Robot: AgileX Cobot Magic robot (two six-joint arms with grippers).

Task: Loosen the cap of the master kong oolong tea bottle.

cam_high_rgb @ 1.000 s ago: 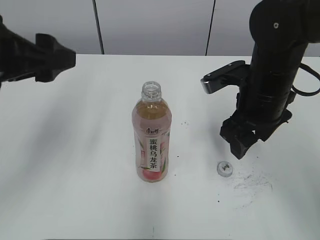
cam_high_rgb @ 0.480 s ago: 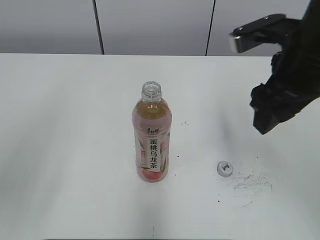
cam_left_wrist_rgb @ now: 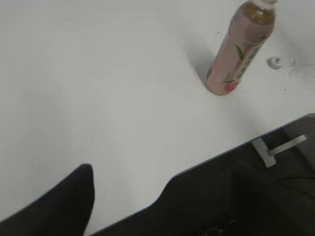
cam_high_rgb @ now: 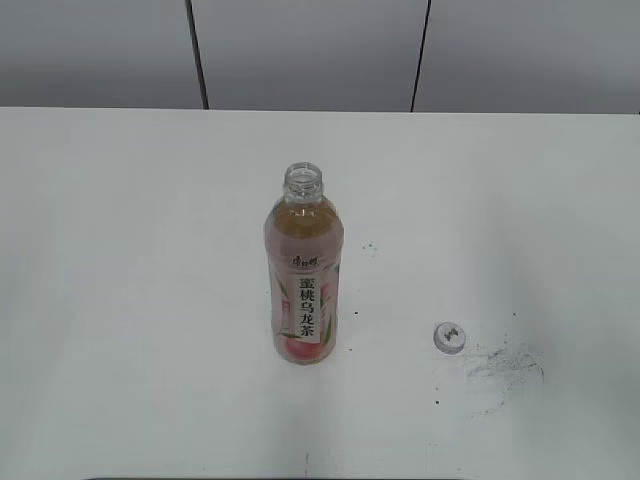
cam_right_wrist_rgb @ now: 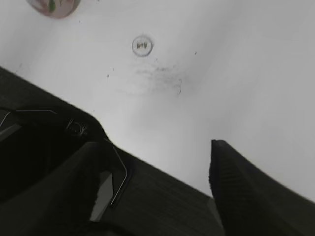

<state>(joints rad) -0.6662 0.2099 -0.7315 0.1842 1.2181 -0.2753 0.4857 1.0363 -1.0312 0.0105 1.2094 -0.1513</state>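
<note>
The master kong oolong tea bottle stands upright mid-table with its neck open and no cap on it. It also shows in the left wrist view, and its base shows in the right wrist view. The cap lies on the table to the bottle's right, apart from it; both wrist views show it too. Neither gripper shows in the exterior view. My left gripper is open and empty over the table's near edge. My right gripper is open and empty, well back from the cap.
The white table carries dark scuff marks just right of the cap, also seen in the right wrist view. Dark robot base parts lie beyond the table's near edge.
My right arm has lifted away from the cap to the upper right and left the exterior view. The left arm left it earlier. Bottle and cap have not moved.
</note>
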